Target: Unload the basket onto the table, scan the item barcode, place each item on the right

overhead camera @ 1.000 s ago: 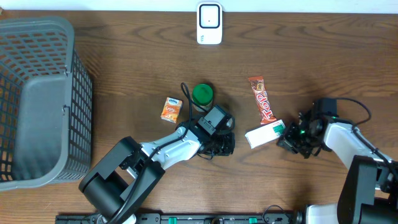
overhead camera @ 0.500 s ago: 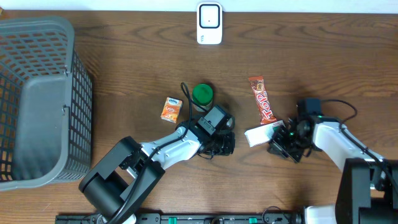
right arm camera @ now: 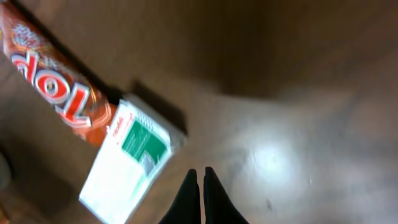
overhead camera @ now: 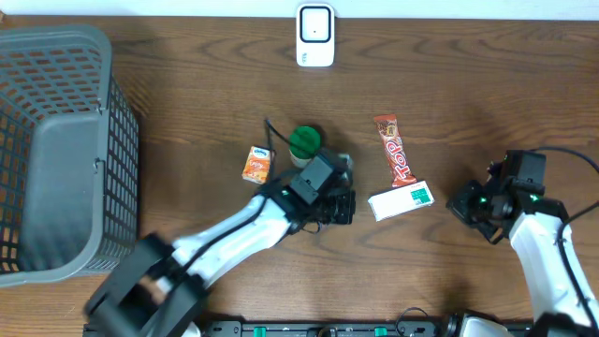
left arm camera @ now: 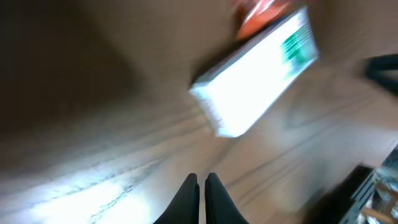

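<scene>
We see left gripper [left arm camera: 200, 185] and right gripper [right arm camera: 200, 179] both pinched closed, empty, flanking the box [overhead camera: 401, 201]. It lies flat, touching the candy bar [overhead camera: 394, 150], well apart from the scanner [overhead camera: 315, 36].

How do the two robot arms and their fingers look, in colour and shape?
The left arm and the right arm have white rounded covers between black joints. The left gripper and the right gripper have thin black fingers tapering to points. A small green light glows on the right wrist, where a thin black cable loops out.
</scene>
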